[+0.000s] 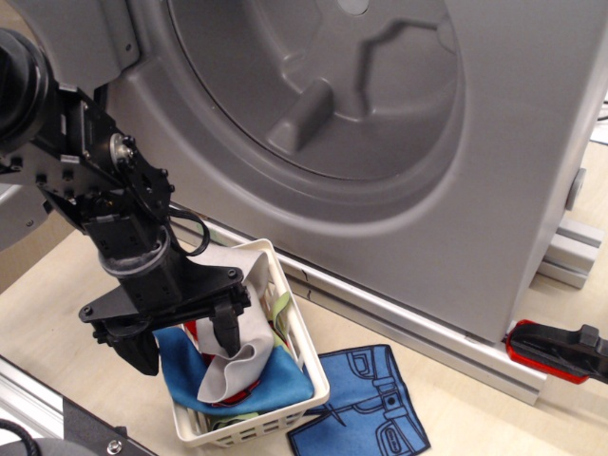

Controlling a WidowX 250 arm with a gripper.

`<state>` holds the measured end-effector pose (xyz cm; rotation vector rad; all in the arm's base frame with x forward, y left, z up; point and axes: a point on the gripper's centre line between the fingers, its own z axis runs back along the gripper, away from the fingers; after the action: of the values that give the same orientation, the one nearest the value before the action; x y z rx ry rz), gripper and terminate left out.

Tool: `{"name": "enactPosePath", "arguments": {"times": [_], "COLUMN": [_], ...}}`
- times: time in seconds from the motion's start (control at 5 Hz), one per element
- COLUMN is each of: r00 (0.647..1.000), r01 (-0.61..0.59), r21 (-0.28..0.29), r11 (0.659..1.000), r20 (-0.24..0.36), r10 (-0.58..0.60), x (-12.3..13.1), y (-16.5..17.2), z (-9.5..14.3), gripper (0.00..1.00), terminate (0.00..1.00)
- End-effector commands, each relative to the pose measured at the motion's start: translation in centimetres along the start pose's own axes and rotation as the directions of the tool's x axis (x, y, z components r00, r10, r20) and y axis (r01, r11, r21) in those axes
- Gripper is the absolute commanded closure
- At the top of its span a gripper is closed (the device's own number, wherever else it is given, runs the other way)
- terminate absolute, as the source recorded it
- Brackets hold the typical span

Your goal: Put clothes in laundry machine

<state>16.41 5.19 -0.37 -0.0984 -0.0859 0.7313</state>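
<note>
The clothes lie piled in a white slotted basket (304, 366): a light grey felt piece (237, 356) on top, a blue piece (275, 380) under it, bits of red and light green at the edges. A blue jeans-shaped piece (366, 408) lies on the table beside the basket. My black gripper (182, 344) is open and hovers over the basket's left edge, one finger (225, 332) above the grey piece, the other (141, 353) at the basket's left side. The grey laundry machine (513, 190) stands behind, its wide drum (323, 85) open with raised ribs.
An aluminium rail (408, 328) runs along the machine's base. A red and black clamp (560, 351) sits at the right. Another metal rail (38, 408) crosses the bottom left corner. Part of the round door (14, 214) shows at the far left.
</note>
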Motion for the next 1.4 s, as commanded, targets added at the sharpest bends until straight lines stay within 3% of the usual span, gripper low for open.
{"name": "enactPosePath", "arguments": {"times": [0.0,0.4,1.2], "r00": [1.000,0.998,0.997], "r01": [-0.006,-0.056,-0.071], "r21": [-0.049,-0.050,0.077], "r11": [0.999,0.997,0.995], "r20": [0.000,-0.006,0.028], "r10": [0.006,0.056,0.069], "x": [0.9,1.7,2.2], "y": [-1.6,-3.2,-3.0], "z": [1.4,0.2,-4.1], "gripper": [0.00,0.00,0.00], "terminate": [0.00,0.00,0.00]}}
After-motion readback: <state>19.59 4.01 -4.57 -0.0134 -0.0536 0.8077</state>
